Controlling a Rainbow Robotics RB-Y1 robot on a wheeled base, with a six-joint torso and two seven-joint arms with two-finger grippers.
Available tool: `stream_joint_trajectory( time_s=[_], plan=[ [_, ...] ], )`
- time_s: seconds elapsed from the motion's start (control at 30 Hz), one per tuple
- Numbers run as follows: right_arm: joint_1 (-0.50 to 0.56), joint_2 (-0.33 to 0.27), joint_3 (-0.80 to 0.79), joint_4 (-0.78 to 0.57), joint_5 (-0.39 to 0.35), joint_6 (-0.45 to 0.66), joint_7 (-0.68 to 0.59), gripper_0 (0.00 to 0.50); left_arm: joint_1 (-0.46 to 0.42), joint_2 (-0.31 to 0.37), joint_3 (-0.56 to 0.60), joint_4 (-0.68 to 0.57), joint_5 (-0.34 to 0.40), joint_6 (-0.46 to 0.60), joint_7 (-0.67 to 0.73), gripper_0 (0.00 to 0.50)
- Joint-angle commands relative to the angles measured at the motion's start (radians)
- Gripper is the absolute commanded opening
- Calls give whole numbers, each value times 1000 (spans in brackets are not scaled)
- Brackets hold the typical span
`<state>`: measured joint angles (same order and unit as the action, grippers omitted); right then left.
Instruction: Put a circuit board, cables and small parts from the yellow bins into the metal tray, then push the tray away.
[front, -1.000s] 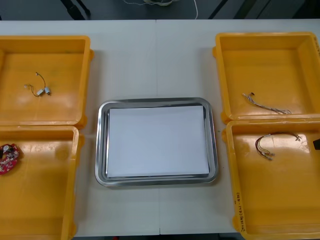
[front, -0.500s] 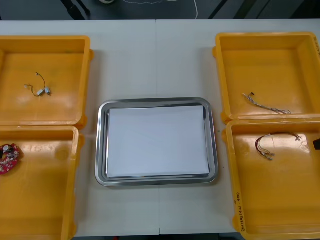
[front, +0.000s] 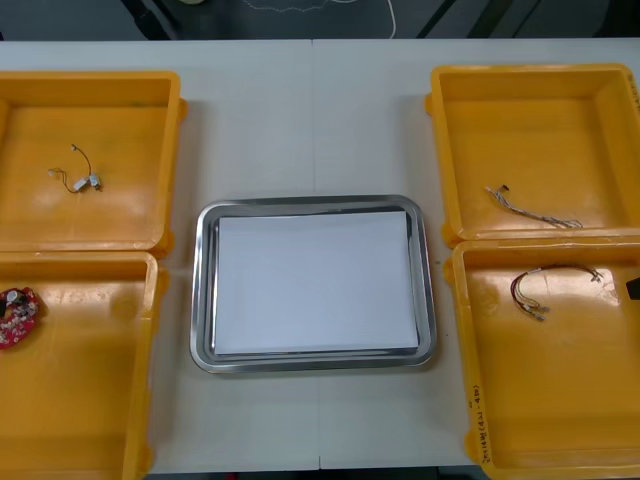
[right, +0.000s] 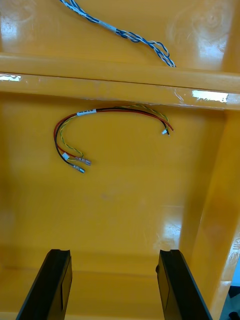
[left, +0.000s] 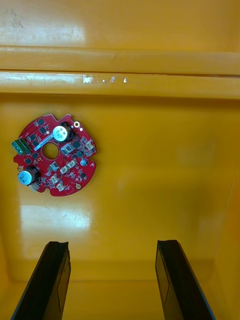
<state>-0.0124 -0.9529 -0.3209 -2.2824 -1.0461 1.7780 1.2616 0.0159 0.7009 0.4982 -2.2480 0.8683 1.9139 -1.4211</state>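
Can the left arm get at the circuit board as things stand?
Probably yes. The left gripper, fingers open, hangs over its yellow bin, the circuit board lying flat ahead, off toward one finger, nothing on or beside it. The right gripper hangs open over the red and yellow cable.

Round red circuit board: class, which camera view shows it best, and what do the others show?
Left wrist view: the round red circuit board lies whole, components distinct, beyond the left gripper's open fingers. Front view shows it small, at the picture's edge. Right wrist view faces the red and yellow cable.
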Motion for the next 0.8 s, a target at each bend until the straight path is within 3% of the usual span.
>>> stream_joint_trajectory(
  time_s=[0.03, 0.8],
  plan=[
    [15, 6, -33, -5, 9, -8, -34, 500, 18, 43, 20, -27, 5, 6, -94, 500],
    [15, 6, -33, -5, 9, -8, -34, 500, 18, 43, 20, -27, 5, 6, -94, 500]
  ],
)
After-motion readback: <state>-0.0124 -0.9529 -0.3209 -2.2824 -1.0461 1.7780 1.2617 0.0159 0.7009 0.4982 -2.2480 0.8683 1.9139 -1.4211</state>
